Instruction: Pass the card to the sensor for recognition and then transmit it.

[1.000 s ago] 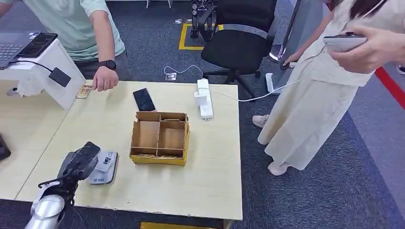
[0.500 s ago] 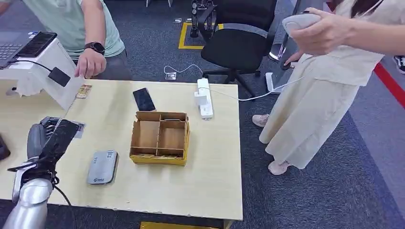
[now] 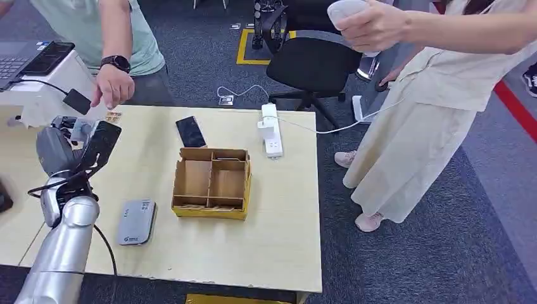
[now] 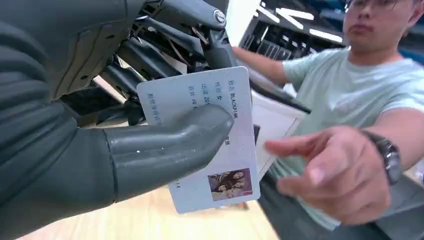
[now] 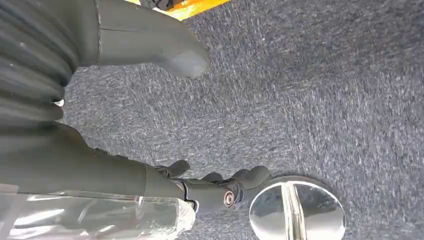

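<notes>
My left hand [image 3: 79, 149] is raised over the far left of the table [image 3: 278, 240]. It pinches a white ID card [image 4: 200, 140] with a small photo between thumb and fingers. A person in a green shirt holds a pointing hand [image 3: 113, 85] just beyond it; in the left wrist view that hand [image 4: 330, 175] reaches toward the card, apart from it. The grey card sensor [image 3: 136, 221] lies flat near the table's front left, nearer me than my hand. My right hand [image 5: 150, 125] hangs over the carpet, holding nothing, thumb apart from its fingers.
A divided cardboard box [image 3: 212, 183] sits mid-table, with a black phone [image 3: 190, 132] and a white power strip [image 3: 271, 130] behind it. A white stand [image 3: 57, 95] carrying a laptop is at far left. A second person [image 3: 418, 114] stands right of the table, beside an office chair [image 3: 313, 63].
My left hand lifted off the sensor with the card, swung left, then moved away toward the person in green, whose hand rose from the table. The person on the right raised their device.
</notes>
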### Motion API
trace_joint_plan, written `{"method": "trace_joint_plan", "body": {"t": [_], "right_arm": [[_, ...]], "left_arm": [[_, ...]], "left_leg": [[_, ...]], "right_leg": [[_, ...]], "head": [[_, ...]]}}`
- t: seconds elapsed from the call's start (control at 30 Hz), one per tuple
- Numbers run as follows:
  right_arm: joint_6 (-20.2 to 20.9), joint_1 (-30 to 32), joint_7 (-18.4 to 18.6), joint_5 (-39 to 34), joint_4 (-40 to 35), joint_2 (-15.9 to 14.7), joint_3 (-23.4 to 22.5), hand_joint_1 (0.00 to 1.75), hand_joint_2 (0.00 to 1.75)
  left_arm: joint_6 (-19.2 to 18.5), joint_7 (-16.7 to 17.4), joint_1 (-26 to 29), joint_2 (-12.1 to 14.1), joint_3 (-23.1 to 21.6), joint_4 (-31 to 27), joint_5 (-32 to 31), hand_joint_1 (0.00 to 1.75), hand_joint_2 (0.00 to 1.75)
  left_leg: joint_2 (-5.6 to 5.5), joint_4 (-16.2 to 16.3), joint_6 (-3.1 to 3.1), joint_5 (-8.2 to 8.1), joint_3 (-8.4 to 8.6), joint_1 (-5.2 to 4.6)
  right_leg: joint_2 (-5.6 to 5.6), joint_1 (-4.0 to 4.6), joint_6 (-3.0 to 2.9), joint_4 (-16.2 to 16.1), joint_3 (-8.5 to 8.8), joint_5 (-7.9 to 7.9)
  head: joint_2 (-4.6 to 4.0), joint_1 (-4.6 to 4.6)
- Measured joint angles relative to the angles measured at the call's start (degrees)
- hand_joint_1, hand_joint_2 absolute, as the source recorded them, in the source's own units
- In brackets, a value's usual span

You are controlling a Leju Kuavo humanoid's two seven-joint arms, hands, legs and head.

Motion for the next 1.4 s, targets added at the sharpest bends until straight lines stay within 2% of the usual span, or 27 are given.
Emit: {"method": "trace_joint_plan", "body": {"t": [0.33,0.63,1.03,1.07,1.1,1.27,1.3,1.4], "right_arm": [[-0.63,-0.09,0.04,0.02,0.81,0.22,1.03,0.00,1.75],[-0.66,-0.55,0.35,-1.36,0.90,0.28,2.16,0.00,1.75],[-0.70,-0.56,0.33,-1.77,0.98,0.28,2.47,0.00,1.75],[-0.72,-0.56,0.33,-1.94,1.03,0.28,2.51,0.00,1.75],[-0.74,-0.56,0.33,-2.10,1.07,0.28,2.56,0.00,1.75],[-0.85,-0.56,0.22,-2.90,1.18,0.28,2.80,0.00,1.75],[-0.87,-0.55,0.22,-2.99,1.20,0.28,2.95,0.00,1.75],[-0.96,-0.56,0.22,-3.30,1.29,0.28,3.48,0.00,1.75]], "left_arm": [[1.79,-0.13,-4.68,-2.45,-1.70,6.36,-1.79,1.75,1.75],[3.87,1.33,-10.41,-4.70,-4.11,12.24,-3.91,1.75,1.75],[4.11,1.95,-12.11,-5.51,-5.29,14.66,-4.24,1.75,1.75],[4.23,1.93,-12.29,-5.55,-5.37,14.77,-4.28,0.59,1.75],[4.30,1.84,-12.49,-5.64,-5.42,14.88,-4.17,0.00,1.75],[5.96,-0.09,-13.40,-6.10,-5.59,15.05,-2.22,0.00,1.75],[6.29,-0.35,-13.52,-6.16,-5.59,15.05,-2.07,0.00,0.00],[8.11,-0.66,-13.79,-6.25,-5.59,15.05,-2.23,0.00,0.00]], "left_leg": [[0.08,0.01,0.00,0.00,-0.01,0.00],[0.09,0.02,0.03,0.02,-0.02,0.00],[0.12,0.01,0.03,0.02,-0.03,0.00],[0.12,0.01,0.03,0.02,-0.04,0.00],[0.12,0.01,0.03,0.02,-0.04,0.00],[0.12,0.01,0.03,0.02,-0.05,-0.01],[0.12,0.01,0.03,0.02,-0.05,-0.01],[0.12,0.01,0.03,0.02,-0.05,-0.01]], "right_leg": [[0.12,0.00,0.00,0.00,-0.05,0.02],[0.12,0.00,0.03,0.00,-0.04,0.07],[0.15,0.00,0.03,0.00,-0.07,0.06],[0.15,0.00,0.03,0.00,-0.07,0.06],[0.15,0.00,0.03,0.00,-0.07,0.06],[0.15,-0.01,0.03,0.00,-0.07,0.06],[0.15,-0.01,0.03,0.00,-0.07,0.06],[0.15,-0.01,0.03,0.00,-0.07,0.06]], "head": [[0.00,0.00],[0.00,0.02],[0.00,0.00],[0.00,0.00],[0.00,0.00],[0.00,-0.02],[0.00,0.00],[0.00,0.00]]}}
